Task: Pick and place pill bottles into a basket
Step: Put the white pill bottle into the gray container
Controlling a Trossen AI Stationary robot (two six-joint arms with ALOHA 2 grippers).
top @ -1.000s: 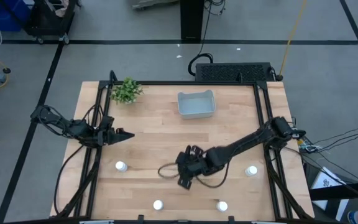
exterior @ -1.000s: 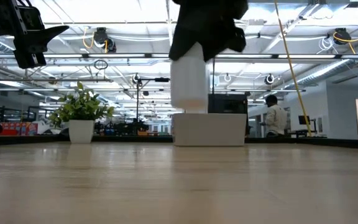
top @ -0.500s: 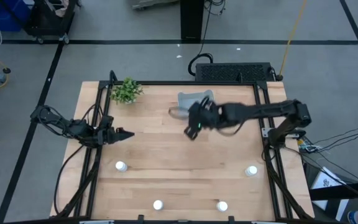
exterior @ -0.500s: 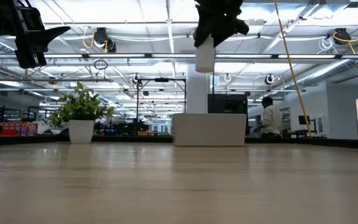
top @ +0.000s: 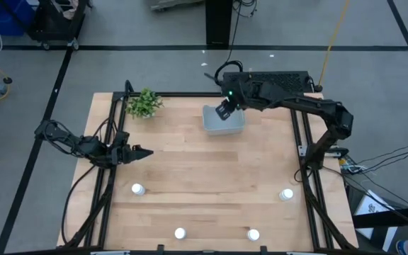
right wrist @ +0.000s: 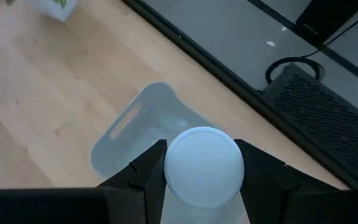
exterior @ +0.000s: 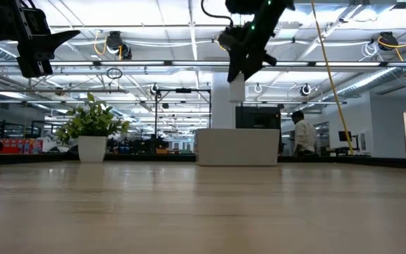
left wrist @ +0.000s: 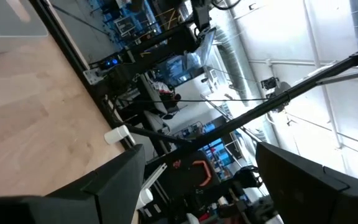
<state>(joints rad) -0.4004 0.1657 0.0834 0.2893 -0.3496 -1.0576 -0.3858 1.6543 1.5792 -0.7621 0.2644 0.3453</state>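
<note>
Right gripper (top: 223, 111) up over the basket (top: 234, 127) at the far middle of the table (top: 190, 163), fingers (right wrist: 140, 175) clenched on a bottle (right wrist: 204, 165). Seen from the right wrist, round white cap squeezed between both dark fingers, with the basket's pale floor directly beneath and a slot handle in its wall. In the low view, that bottle (exterior: 237, 88) hanging well above the basket (exterior: 237, 147), clear of its rim, pinched from above by the gripper (exterior: 244, 68).

Four more bottles standing on the near half of the table: one near left (top: 137, 189), one near right (top: 286, 194), two along the near edge (top: 180, 233) (top: 253, 234), all well apart from each other and from the basket.

Left gripper (top: 142, 153) parked at the left edge, raised off the wood, jaws spread wide in its own wrist view (left wrist: 197, 180), holding nothing.

Small green plant (top: 144, 103) at the far left corner, left of the basket.
</note>
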